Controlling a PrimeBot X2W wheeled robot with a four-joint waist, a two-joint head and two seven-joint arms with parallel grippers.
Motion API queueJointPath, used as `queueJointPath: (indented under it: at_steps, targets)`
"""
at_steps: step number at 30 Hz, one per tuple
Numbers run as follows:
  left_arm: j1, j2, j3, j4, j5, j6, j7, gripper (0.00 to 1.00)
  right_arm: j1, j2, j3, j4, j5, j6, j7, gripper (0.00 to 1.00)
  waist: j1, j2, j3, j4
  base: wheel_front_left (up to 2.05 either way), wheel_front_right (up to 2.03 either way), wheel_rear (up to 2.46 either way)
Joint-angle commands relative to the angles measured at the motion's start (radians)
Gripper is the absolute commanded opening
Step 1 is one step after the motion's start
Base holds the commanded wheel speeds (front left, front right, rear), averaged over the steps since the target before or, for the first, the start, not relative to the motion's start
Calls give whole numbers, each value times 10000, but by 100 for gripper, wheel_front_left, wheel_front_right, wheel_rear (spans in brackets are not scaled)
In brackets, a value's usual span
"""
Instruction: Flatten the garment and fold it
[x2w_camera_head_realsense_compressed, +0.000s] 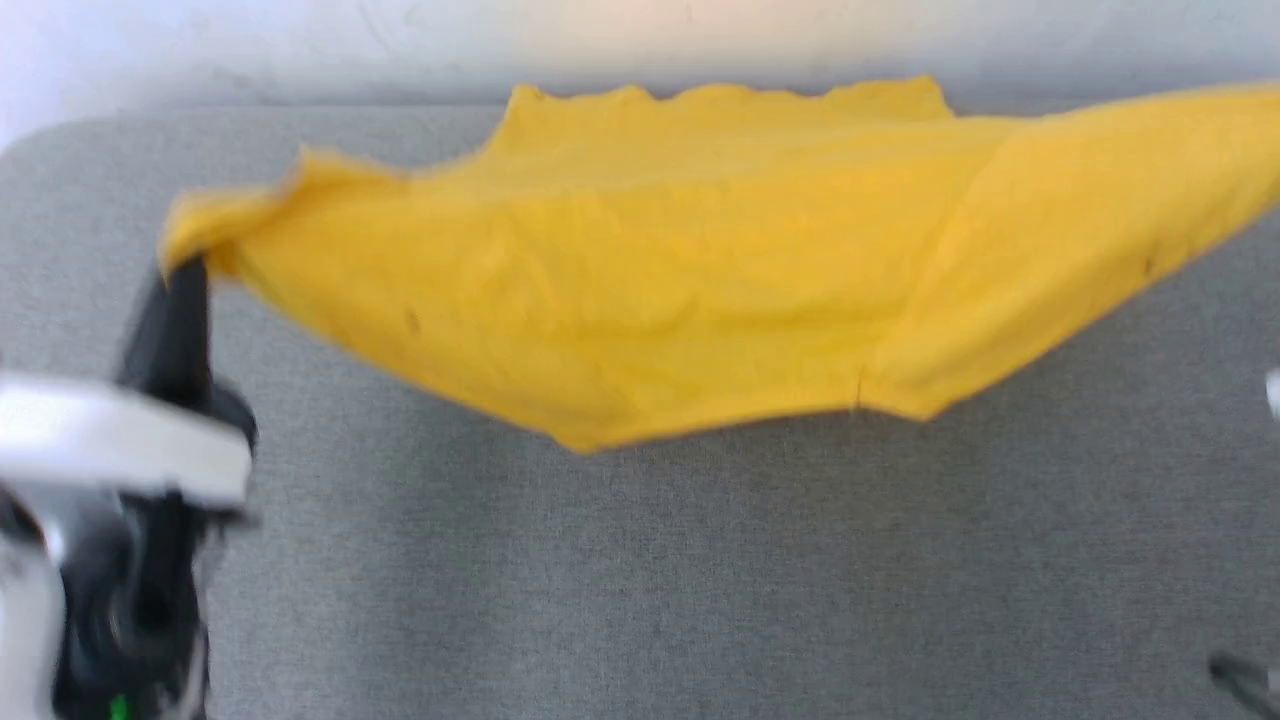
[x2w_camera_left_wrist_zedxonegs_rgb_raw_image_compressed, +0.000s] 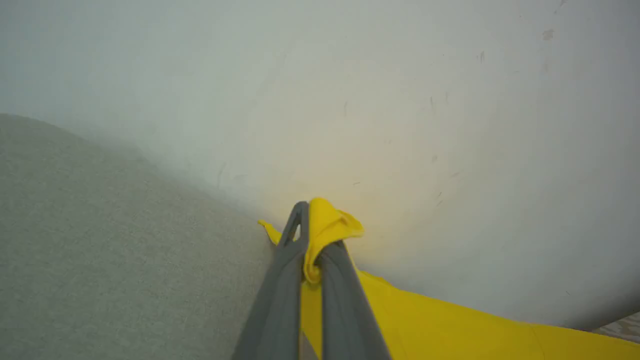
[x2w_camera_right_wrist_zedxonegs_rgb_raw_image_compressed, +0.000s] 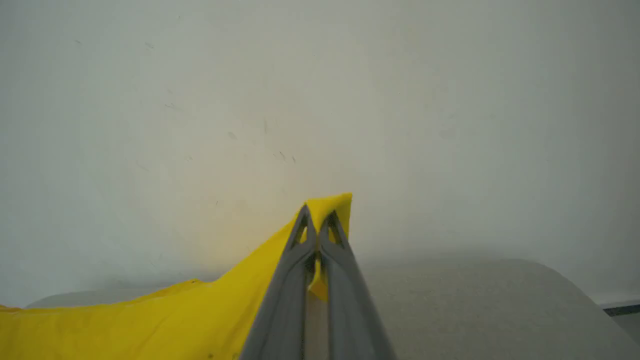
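Left pincer (x2w_camera_left_wrist_zedxonegs_rgb_raw_image_compressed: 315, 232): fingers closed on a bunched corner of the shirt (x2w_camera_left_wrist_zedxonegs_rgb_raw_image_compressed: 450, 330), with a knot of yellow cloth squeezed up between the tips. In the head view the same pincer (x2w_camera_head_realsense_compressed: 183, 290) stands at the left, dark finger upright, with the shirt's corner draped over its tip.

Right pincer (x2w_camera_right_wrist_zedxonegs_rgb_raw_image_compressed: 317, 220): fingers pressed together on another corner, a small yellow flap poking out past the tips. From there the cloth (x2w_camera_right_wrist_zedxonegs_rgb_raw_image_compressed: 150, 320) runs away down to the lower left of that view.

The shirt (x2w_camera_head_realsense_compressed: 700, 280) stretches between the two grips across the far half of the table (x2w_camera_head_realsense_compressed: 700, 580). It is pulled wide and sags to a low point near the middle on my side. I see plain yellow, with a seam line right of centre and a couple of small dark specks. The far hem is wavy and lies along the line where table meets wall. I cannot tell whether it touches the table there. The head view is blurred.

Surroundings: grey fabric-covered table with a rounded far-left corner. A pale wall (x2w_camera_head_realsense_compressed: 300, 40) with faint scuffs rises just behind the table, close to both sets of fingertips.

Room: the near half of the table lies open below the sagging edge. The shirt's right end runs off the head view's right side.
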Motion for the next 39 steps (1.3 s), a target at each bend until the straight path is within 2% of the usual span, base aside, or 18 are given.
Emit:
queueJointPath:
  at_steps: [1,6,11,18,25,32,39]
  targets:
    - [534,-47,79,-204,-84,-47,-55,0,395,40,-124,-200,134,-9,-2,0,4,0,-537,-16,0,0,0]
    - [3225,-142,227,-1142,-382,-285,-188,0,2454,69,-833,-432,1313,-9,-299,0,4,0,-996,-48,0,0,0]
    - [5313,-203,944,-1655,-716,-579,-559,0,4096,71,-1367,-393,2223,-9,-881,0,4,0,-1273,8,0,0,0]
    - [7282,-196,1380,-1904,-1181,-1392,-684,0,5936,72,-1652,-173,3083,-9,-1465,0,4,0,-1386,173,0,0,0]
    - [7283,-433,645,-1231,-977,-1613,-705,0,6842,73,-1155,1077,2452,-9,-1392,0,4,0,-1481,319,0,0,0]
    - [6166,-435,-328,-512,-294,-1299,-365,0,6494,73,-392,3395,1141,-9,-1390,0,4,0,-1447,488,0,0,0]
    - [5437,-345,-845,-313,128,-1141,-72,0,5868,73,188,5343,172,-9,-1727,0,4,0,-1254,669,0,0,0]
